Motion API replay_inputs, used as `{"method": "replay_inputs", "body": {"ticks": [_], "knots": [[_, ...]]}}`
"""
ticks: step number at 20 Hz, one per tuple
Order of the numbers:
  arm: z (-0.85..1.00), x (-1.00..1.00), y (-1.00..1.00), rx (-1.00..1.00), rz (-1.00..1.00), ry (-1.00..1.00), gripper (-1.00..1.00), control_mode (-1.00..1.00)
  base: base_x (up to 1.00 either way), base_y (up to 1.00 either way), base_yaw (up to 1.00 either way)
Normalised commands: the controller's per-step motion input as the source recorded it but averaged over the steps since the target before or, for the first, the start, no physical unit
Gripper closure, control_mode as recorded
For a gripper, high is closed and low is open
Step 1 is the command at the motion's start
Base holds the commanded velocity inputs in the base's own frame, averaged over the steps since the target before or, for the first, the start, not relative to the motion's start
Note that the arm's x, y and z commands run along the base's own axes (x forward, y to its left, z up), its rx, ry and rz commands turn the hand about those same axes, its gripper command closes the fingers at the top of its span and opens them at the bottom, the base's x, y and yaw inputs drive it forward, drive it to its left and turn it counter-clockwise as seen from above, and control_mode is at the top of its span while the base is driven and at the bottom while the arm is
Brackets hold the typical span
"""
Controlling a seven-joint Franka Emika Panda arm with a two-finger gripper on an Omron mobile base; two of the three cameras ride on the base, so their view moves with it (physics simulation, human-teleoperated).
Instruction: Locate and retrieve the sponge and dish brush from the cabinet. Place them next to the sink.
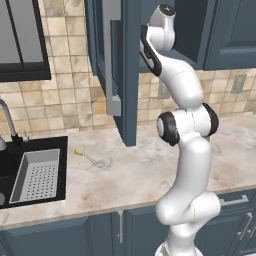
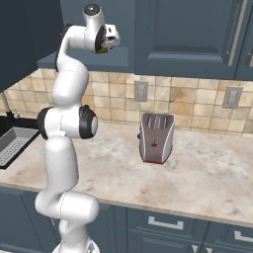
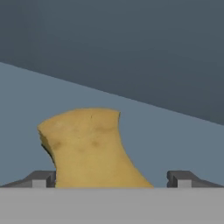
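Ochre-yellow sponge [image 3: 89, 146] sits right between my fingertips [image 3: 42, 178], nearest thing to me, resting on the blue shelf of the cabinet [image 1: 127, 65]. My gripper [image 3: 111, 179] is spread wide apart around it, nothing clamped yet, lined up so that a squeeze should catch its soft sides. Beyond the sponge is the cabinet's dark back wall. Down below the cabinet, the dish brush [image 1: 87, 157] already lies on the counter [image 1: 130, 170] just beside the sink [image 1: 35, 175], so the sponge looks like the piece left to fetch.
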Motion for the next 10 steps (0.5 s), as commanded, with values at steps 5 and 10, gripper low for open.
{"method": "replay_inputs", "body": {"ticks": [5,10], "knots": [[-0.20,0.33,0.12,0.00,0.00,0.00,-1.00,-1.00,0.00,0.00,0.00],[-0.35,0.09,0.29,0.01,0.00,0.02,1.00,-1.00,0.00,0.00,0.00]]}}
